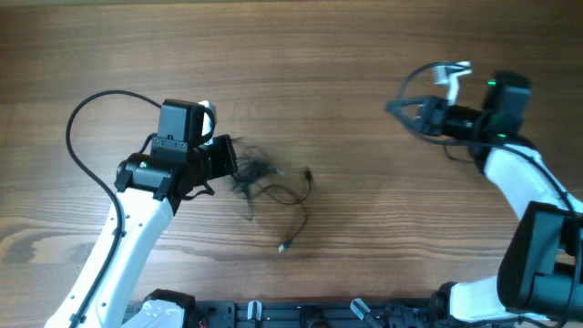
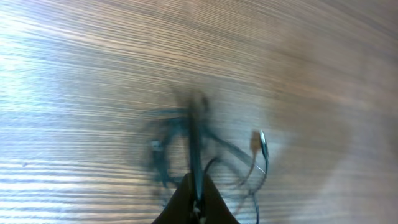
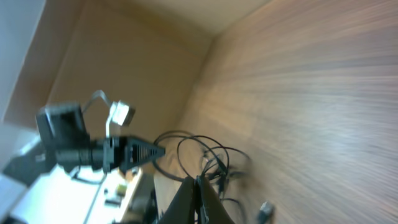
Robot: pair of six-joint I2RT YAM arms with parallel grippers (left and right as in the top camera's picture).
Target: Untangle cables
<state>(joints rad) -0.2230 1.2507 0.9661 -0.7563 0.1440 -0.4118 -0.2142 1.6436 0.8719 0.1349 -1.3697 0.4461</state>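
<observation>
The cables (image 1: 264, 182) hang as a small black tangle above the wooden table, left of centre. One strand trails down to a silver-tipped plug (image 1: 283, 246), and another plug (image 1: 309, 173) hangs to the right. My left gripper (image 1: 233, 164) is at the tangle's left edge. In the left wrist view its jaws (image 2: 196, 180) are shut on a black strand of the cables (image 2: 195, 140), with a plug (image 2: 258, 142) hanging to the right. My right gripper (image 1: 393, 107) hovers far to the upper right, shut, apart from the tangle. The right wrist view shows its closed jaws (image 3: 199, 182) and the cables (image 3: 214, 158) beyond.
The left arm's thick black cable (image 1: 77, 128) loops out to the far left. A wire loop and a white part (image 1: 453, 73) sit on the right arm. The left arm (image 3: 93, 152) shows in the right wrist view. A black rail (image 1: 301, 314) runs along the table's near edge.
</observation>
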